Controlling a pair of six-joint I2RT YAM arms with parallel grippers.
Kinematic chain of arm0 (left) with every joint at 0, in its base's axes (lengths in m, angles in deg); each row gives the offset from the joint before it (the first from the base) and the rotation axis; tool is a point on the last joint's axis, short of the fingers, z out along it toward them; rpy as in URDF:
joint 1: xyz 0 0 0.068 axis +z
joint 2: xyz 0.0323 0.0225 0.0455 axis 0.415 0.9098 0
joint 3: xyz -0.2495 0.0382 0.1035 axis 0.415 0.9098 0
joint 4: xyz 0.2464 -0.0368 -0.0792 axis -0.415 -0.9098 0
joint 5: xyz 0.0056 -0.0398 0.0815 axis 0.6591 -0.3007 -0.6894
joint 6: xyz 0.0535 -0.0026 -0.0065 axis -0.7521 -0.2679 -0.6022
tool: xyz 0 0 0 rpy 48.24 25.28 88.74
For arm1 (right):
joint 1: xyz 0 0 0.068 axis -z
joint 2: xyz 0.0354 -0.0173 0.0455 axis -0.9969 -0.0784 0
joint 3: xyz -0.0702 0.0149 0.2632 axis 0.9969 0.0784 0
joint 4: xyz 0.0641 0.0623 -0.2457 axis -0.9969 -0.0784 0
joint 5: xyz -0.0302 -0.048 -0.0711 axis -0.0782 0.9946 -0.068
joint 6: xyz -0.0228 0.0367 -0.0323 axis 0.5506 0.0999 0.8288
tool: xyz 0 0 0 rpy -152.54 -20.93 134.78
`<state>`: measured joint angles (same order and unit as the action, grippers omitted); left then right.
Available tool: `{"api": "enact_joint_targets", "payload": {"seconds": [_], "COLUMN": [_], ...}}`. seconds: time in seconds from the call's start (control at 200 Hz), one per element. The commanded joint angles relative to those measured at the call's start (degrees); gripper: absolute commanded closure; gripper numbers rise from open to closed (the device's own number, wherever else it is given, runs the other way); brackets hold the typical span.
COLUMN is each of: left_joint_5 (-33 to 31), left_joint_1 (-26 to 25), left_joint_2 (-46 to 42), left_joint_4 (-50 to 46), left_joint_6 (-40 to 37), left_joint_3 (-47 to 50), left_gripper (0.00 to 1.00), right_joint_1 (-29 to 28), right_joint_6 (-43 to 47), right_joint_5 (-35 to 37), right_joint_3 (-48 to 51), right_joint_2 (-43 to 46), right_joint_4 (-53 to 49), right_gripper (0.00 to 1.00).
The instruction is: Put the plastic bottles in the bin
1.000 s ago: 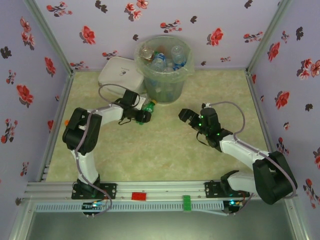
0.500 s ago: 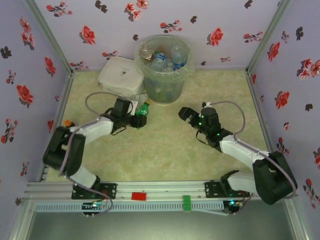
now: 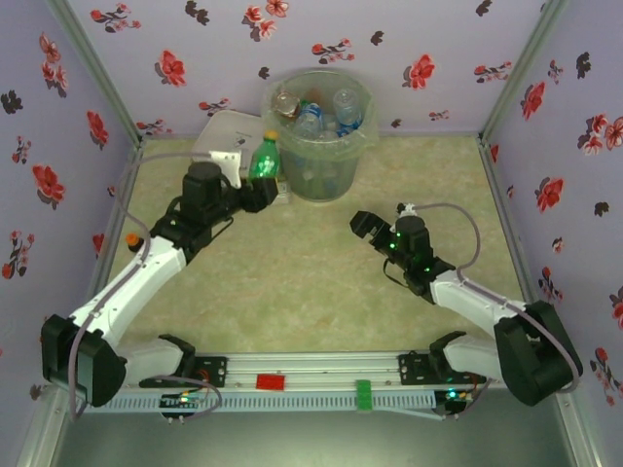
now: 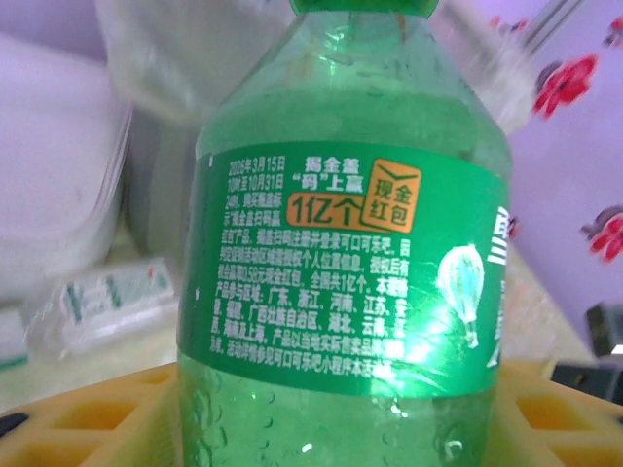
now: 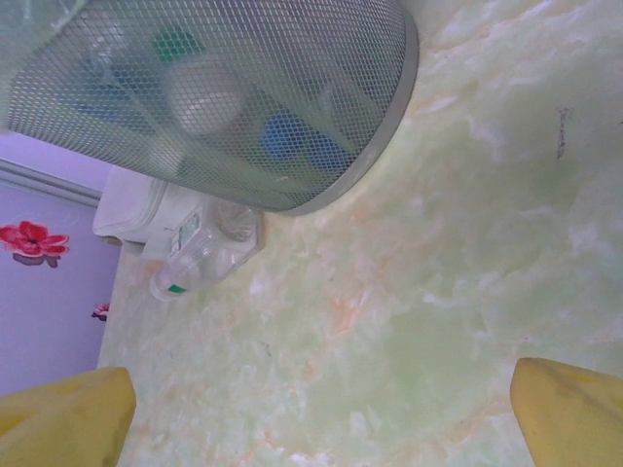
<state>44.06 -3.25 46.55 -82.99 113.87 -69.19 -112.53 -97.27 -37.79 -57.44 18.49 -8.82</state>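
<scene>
Now the left gripper [image 3: 257, 191], clenched on the green bottle [image 3: 263, 158], has raised it off the table, upright, just left of the bin [image 3: 321, 183] at upper centre; I judge the drop comes next. The right gripper [image 3: 362, 225] hangs wide open, empty, mid-frame.

Bin [image 3: 326, 173], back centre: the tall wall blocks low passage; the mouth is open upward, with bottles [image 3: 313, 115] piled high inside.
Table [image 3: 292, 292], middle: bare floor between the arms, open right up to the bin's foot.
White lidded container [image 3: 222, 136], back left: just beside the bin; a clear bottle [image 5: 193, 269] lies in the gap at their feet.
Left gripper [image 3: 257, 191], clamped on an upright green bottle [image 3: 264, 159]: occupies the bin's left approach.
Right gripper [image 3: 361, 225], jaws spread: right of centre, bare floor ahead.
Walls [image 3: 409, 39]: close three sides.
</scene>
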Motion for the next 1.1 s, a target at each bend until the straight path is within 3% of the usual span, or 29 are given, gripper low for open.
{"api": "enact_joint_targets", "payload": {"seconds": [0.0, 0.285, 0.52, 0.715, 0.86, 1.095], "left_joint_5": [-1.14, -1.31, -3.28, -10.56, -14.1, -16.96], "left_joint_1": [-0.66, -2.22, -4.02, -6.3, -6.73, -7.02], "left_joint_2": [3.56, 20.46, 40.93, 54.37, 58.94, 61.03], "left_joint_4": [-0.71, -2.3, -17.52, -28.3, -28.8, -27.46], "left_joint_6": [2.85, 4.64, 4.71, 4.79, 7.58, 11.22], "left_joint_3": [-6.98, -29.07, -58.64, -80.1, -85.4, -85.42], "left_gripper": [0.61, 0.63, 0.63, 0.63, 0.63, 0.58], "right_joint_1": [-0.31, -0.31, -0.22, -0.22, -0.28, -0.13], "right_joint_6": [-0.17, 2.22, 3.15, 3.52, 3.65, 4.09], "right_joint_5": [2.0, 5.34, 7.97, 9.05, 9.35, 9.77], "right_joint_3": [1.06, 1.91, 2.35, 2.62, 2.66, 2.71], "right_joint_2": [3.41, 12.33, 17.6, 18.85, 18.93, 19.61], "right_joint_4": [0.59, -6.58, -10.97, -11.89, -11.94, -12.55], "right_gripper": [0.0, 0.0, 0.0, 0.0, 0.0, 0.0]}}
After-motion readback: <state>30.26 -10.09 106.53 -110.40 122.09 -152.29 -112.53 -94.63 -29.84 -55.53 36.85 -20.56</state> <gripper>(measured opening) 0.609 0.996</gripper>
